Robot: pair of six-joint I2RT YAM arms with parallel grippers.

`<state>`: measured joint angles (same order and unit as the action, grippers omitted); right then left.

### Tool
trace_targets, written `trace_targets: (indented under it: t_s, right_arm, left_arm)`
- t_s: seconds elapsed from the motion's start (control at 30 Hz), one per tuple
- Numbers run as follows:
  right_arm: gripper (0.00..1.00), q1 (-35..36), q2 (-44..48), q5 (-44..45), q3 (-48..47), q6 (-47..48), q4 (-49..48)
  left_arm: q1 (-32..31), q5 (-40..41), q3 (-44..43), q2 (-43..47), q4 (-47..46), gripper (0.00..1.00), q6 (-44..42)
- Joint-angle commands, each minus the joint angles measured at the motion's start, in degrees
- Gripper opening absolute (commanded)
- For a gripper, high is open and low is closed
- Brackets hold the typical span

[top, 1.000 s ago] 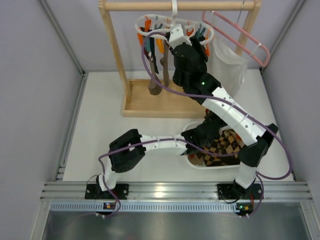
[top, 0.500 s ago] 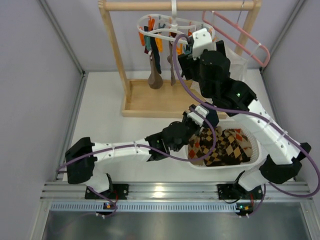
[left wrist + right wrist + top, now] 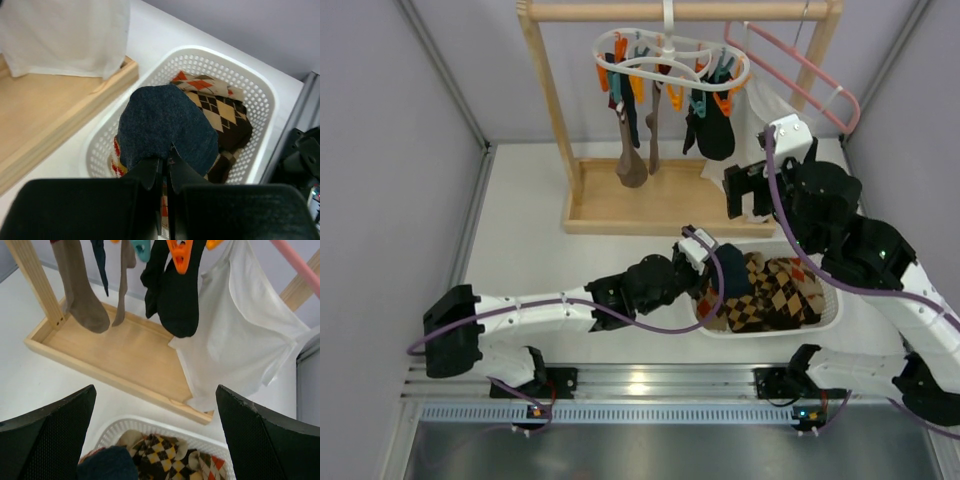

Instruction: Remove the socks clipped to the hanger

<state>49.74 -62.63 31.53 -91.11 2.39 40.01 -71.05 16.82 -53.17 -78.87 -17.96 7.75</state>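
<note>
Navy sock (image 3: 165, 125) sits pinched in your left gripper (image 3: 165, 161) over the white basket (image 3: 250, 75); your right gripper (image 3: 157, 437) gapes wide, facing the black sock (image 3: 177, 305) on the hanger (image 3: 670, 62).

White arm links (image 3: 535, 311), black joints (image 3: 448, 345), purple cables (image 3: 650, 326).

The white looped hanger (image 3: 670, 45) hangs by its hook at the far side, ringed with orange clips (image 3: 603, 75) and teal clips (image 3: 698, 100). Clipped socks dangle straight down: a brown sock (image 3: 631, 168) and a thin brown one (image 3: 653, 135) on the left, a narrow navy one (image 3: 632, 115) between them, and a black sock (image 3: 713, 130) on the right. Another dark navy sock (image 3: 165, 127) is off the hanger, pinched at its edge in the closed left gripper (image 3: 165, 162) above the basket (image 3: 260, 95), near right.
</note>
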Motion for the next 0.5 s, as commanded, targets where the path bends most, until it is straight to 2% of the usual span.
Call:
trace_targets:
  t_s: [0.0,0.17,0.27,0.3,0.4,0.43,0.47]
  right_arm:
    - [0.99,0.7,5.9,-2.2,4.8,-4.1,0.6]
    - [1.00,0.7,11.1,-2.3,9.9,-5.8,0.3]
    - [1.00,0.7,13.4,-2.0,12.8,-6.7,-0.1]
    - [0.99,0.8,14.2,-1.7,14.2,-7.0,-0.1]
    - [0.99,0.6,15.4,2.0,17.3,-8.7,0.0]
    - [0.99,0.7,15.9,5.2,18.2,-9.2,0.0]
    - [0.99,0.6,16.1,6.2,19.2,-9.9,-0.1]
  left_arm:
    - [-0.3,-6.5,-1.1,-1.3,1.5,0.00,3.7]
    - [-0.3,-9.3,-3.8,-7.3,1.8,0.01,5.4]
    - [-0.3,-11.2,-6.0,-11.1,1.8,0.15,5.3]
    - [-0.3,-11.4,-7.0,-11.7,1.8,0.40,5.3]
    - [-0.3,-9.4,-7.1,-11.7,1.8,0.80,6.1]
    - [-0.3,-8.9,-7.0,-11.0,1.8,0.98,6.4]
    - [-0.3,-7.6,-6.8,-10.1,1.9,0.98,6.4]
